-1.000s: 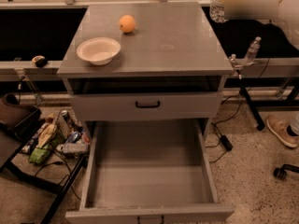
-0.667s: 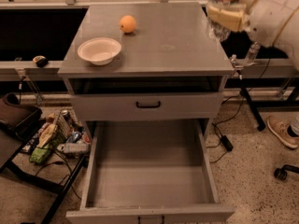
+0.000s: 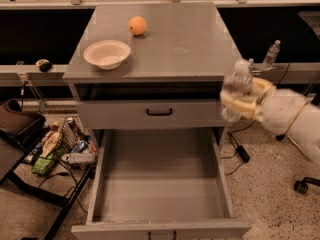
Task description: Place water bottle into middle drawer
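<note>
The water bottle (image 3: 237, 85), clear ribbed plastic, is held in my gripper (image 3: 243, 100) at the right side of the cabinet, level with the closed drawer front. The gripper is shut on the bottle, and my white arm (image 3: 292, 119) reaches in from the right. The middle drawer (image 3: 161, 184) is pulled wide open below, a deep grey box with a bare floor. The bottle is above and to the right of the drawer's right wall.
On the cabinet top stand an orange (image 3: 137, 25) and a white bowl (image 3: 107, 53). A closed drawer front with a black handle (image 3: 159, 112) sits above the open drawer. A small clear bottle (image 3: 271, 53) stands on the ledge behind. Clutter (image 3: 60, 146) lies at the left on the floor.
My gripper has come down with the bottle from above the cabinet top's back right corner to beside the cabinet's right side, lower and nearer the open drawer.
</note>
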Tool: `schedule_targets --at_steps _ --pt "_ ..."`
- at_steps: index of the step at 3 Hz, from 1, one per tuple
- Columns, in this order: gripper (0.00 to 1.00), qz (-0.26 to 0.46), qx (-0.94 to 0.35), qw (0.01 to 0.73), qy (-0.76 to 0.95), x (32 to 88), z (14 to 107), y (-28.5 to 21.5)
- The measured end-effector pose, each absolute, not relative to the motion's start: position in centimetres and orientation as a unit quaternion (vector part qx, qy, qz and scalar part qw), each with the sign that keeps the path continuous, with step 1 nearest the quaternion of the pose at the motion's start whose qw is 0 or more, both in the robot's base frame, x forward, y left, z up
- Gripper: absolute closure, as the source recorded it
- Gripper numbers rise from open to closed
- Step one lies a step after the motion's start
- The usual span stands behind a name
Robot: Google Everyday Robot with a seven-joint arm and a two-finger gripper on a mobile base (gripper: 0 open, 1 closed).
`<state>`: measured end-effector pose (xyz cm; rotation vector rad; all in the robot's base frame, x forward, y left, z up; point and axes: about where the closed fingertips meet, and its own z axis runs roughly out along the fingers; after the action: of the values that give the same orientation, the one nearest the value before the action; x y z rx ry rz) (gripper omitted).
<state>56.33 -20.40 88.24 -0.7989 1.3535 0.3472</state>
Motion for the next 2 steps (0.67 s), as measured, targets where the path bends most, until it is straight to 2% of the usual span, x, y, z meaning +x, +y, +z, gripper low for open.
schedule_targets --at_steps 2 --pt "1.0 0.201 -0.304 0.686 0.63 60.0 73.8 -20.6"
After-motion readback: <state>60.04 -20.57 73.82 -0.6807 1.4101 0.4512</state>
